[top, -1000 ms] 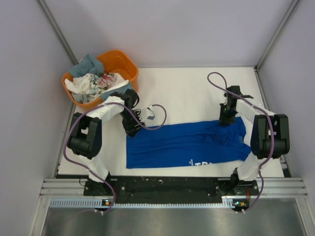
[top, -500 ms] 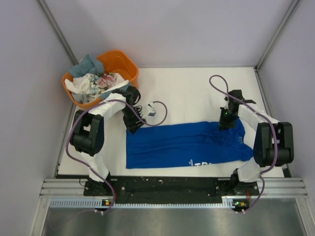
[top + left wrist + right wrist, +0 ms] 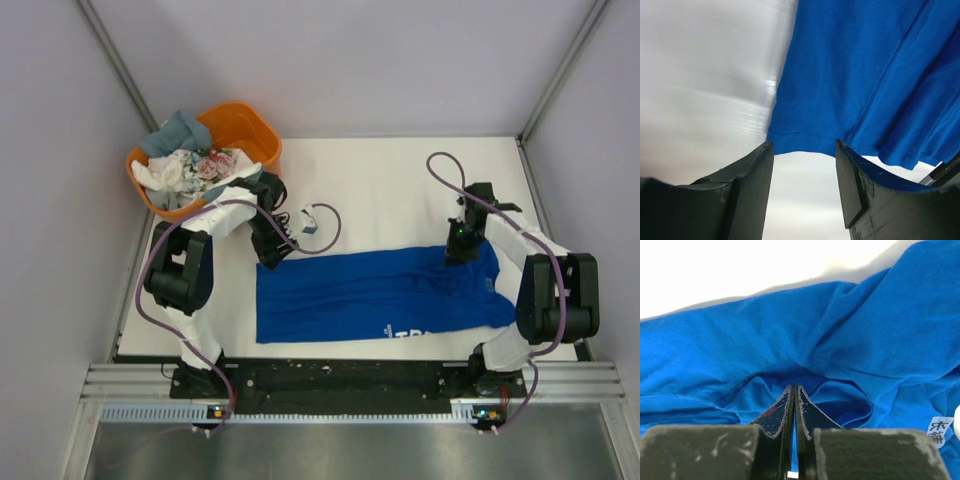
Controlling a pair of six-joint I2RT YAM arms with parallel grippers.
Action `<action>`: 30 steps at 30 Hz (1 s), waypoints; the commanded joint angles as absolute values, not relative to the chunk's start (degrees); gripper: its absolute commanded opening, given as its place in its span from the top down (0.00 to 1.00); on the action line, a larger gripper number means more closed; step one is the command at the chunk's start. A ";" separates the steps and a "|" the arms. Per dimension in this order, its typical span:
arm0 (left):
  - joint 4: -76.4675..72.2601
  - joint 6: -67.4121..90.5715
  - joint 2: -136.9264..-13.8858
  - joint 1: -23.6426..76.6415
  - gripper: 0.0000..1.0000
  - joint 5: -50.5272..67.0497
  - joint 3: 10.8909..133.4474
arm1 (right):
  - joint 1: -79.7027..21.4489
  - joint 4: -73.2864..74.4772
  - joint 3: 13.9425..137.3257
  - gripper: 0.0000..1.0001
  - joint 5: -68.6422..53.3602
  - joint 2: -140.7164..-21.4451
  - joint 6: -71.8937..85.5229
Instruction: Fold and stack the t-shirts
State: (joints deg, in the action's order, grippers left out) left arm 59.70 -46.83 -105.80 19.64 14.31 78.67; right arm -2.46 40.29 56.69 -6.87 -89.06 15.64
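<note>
In the last sec L gripper [image 3: 802, 150] edged to the corner of the blue t-shirt [image 3: 375, 295], laid flat just arm-side of the orange tub [image 3: 255, 130], jaws spread at the hem, while R gripper [image 3: 457, 250], far from tub, has just shut over collar-side cloth, so a fold looks imminent

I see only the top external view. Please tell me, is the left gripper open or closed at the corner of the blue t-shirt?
Observer: Open. In the left wrist view the left gripper has its fingers apart, and the hem of the blue t-shirt lies across the gap at their tips, not pinched.
Operator: And the right gripper?
Observer: The right gripper is shut, with blue cloth beneath its fingers.
Operator: Is there anything near it that I miss?
Observer: A small white label with dark characters lies on the shirt, right of the gripper in that view.
</note>
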 commanded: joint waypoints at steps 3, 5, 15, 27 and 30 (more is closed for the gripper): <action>60.73 -47.37 -105.91 19.95 0.43 15.64 80.07 | -2.99 40.34 56.87 1.00 -11.94 -87.64 16.26; 60.82 -47.46 -105.82 20.04 0.43 15.91 80.42 | -3.34 41.13 55.90 1.00 -13.53 -85.97 16.52; 62.67 -52.29 -105.64 26.62 0.44 29.34 88.67 | -7.46 43.16 46.42 1.00 -19.87 -75.94 20.74; 43.18 -44.16 -113.72 40.34 0.39 44.54 101.76 | -1.26 47.19 48.69 0.63 -11.69 -66.80 24.70; 32.64 -31.42 -118.72 42.62 0.39 47.98 106.34 | 6.14 47.72 48.61 0.62 -10.38 -66.36 24.08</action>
